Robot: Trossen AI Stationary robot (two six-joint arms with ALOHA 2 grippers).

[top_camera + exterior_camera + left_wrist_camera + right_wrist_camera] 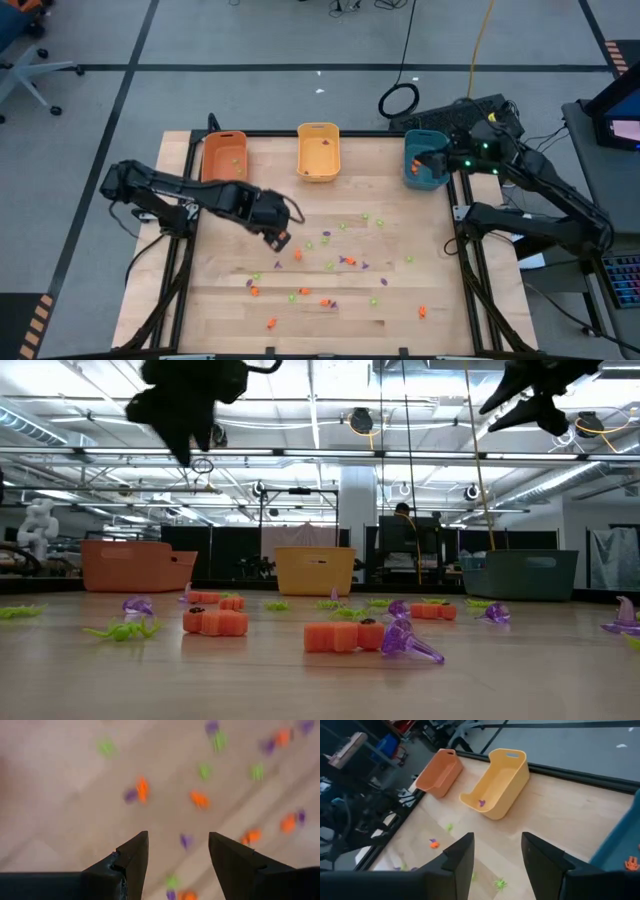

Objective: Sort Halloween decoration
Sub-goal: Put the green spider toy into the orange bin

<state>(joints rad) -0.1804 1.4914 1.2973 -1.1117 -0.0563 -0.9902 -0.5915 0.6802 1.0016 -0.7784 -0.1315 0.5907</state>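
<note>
Tiny orange, light green and purple trinkets (345, 262) lie scattered over the middle and near part of the wooden table; the low view shows an orange one (343, 636) and a purple one (408, 643) close up. My left gripper (279, 239) hovers open above the left part of the scatter; its wrist view looks down at the trinkets, with a purple one (185, 840) below the gap between the fingers (177, 860). My right gripper (436, 160) is open and raised over the teal bin (418, 172); in its own view (497, 855) it holds nothing.
Three bins stand in a row at the table's far edge: orange (223, 155), yellow (318, 150) and teal. The yellow bin (497, 782) holds a purple trinket (481, 803). An orange trinket (631, 864) shows by the teal wall. Bare wood lies between bins and scatter.
</note>
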